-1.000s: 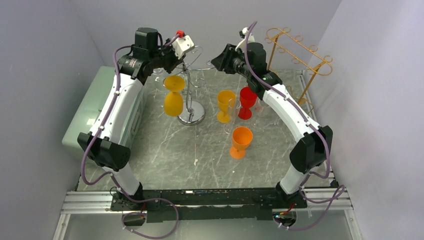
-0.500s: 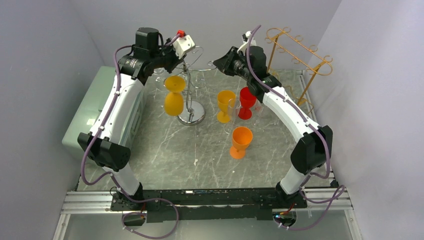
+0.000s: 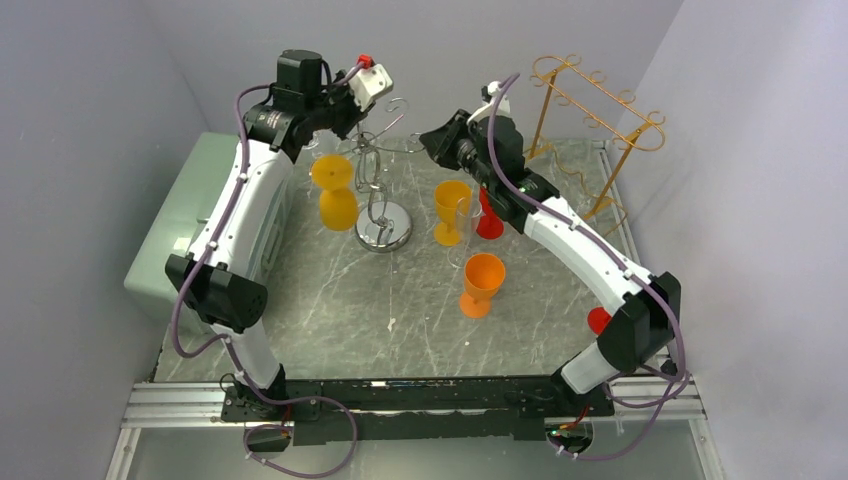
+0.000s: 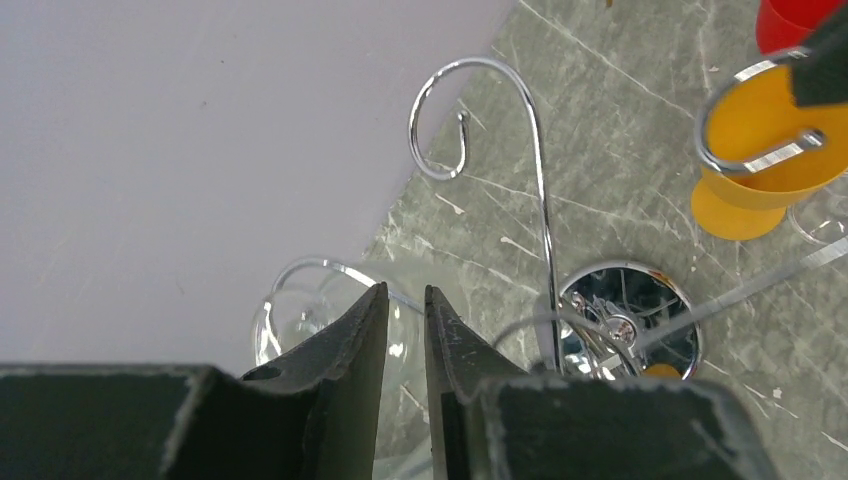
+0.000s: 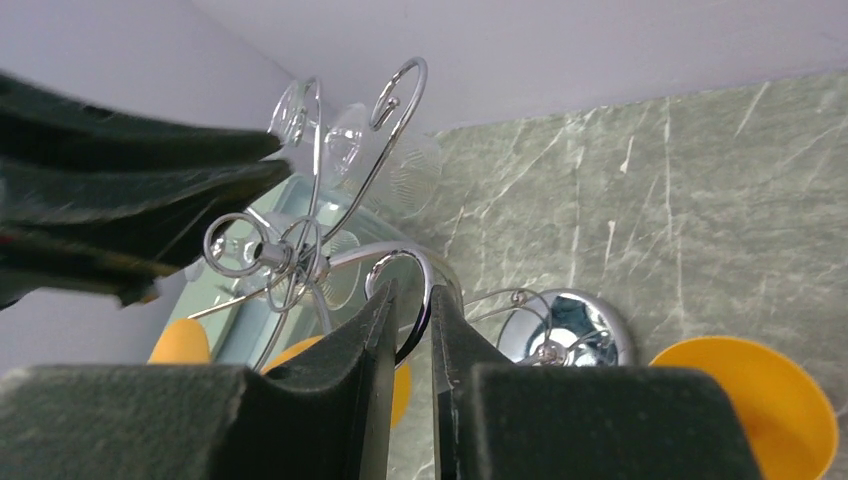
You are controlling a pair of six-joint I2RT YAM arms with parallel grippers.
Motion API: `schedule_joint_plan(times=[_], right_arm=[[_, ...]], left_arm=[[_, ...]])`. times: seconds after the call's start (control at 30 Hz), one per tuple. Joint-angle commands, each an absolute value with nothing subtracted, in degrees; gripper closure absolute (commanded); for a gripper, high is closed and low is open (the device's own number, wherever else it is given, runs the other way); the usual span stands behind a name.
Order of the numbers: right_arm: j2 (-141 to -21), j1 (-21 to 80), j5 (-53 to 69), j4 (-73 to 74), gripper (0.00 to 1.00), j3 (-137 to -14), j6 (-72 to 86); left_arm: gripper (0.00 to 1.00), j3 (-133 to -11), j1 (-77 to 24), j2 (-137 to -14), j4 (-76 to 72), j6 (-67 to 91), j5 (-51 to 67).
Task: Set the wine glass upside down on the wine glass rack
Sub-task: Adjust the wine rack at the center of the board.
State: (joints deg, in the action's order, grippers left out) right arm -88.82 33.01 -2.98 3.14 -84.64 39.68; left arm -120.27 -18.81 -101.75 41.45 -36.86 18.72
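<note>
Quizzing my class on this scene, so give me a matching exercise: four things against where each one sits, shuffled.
1 orange glass
2 red glass
3 gold rack
4 chrome rack

A far right corner
B upright, nearest the front
C partly behind the right arm
D an upside-down glass hangs from it

Pairs: 1B, 2C, 3A, 4D
</note>
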Motion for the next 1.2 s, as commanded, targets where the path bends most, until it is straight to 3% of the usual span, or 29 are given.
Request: schedule_joint_plan(times=[0.0,0.3,0.57,1.03,1.17], right_arm=[[-85.0,38.0,-4.5,2.6,0.99,-82.2,40.0],[-85.2,39.4,-12.0,6.3,1.0,-80.8,43.5],[-86.6,36.0,-11.7,7.9,1.0,-81.5,46.1],[-87.0,35.1,-11.6,8.3,1.0,-81.4,46.6],[-87.2,35.1,-11.7,8.5,1.0,-82.0,46.3]], left_arm=[[0.75,-122.7,-19.2,-102.5,38.3,-36.9,18.9],[0.75,-122.4,-20.2,-102.5,38.1,-37.1,18.7],[0.73,-123.9,-20.2,-102.1,37.7,-37.1,17.9],[0.31,-125.8,-20.3,-95.7,48.2,-34.2,20.6],[0.24,-124.8,-20.2,-93.8,50.5,-31.1,20.1]])
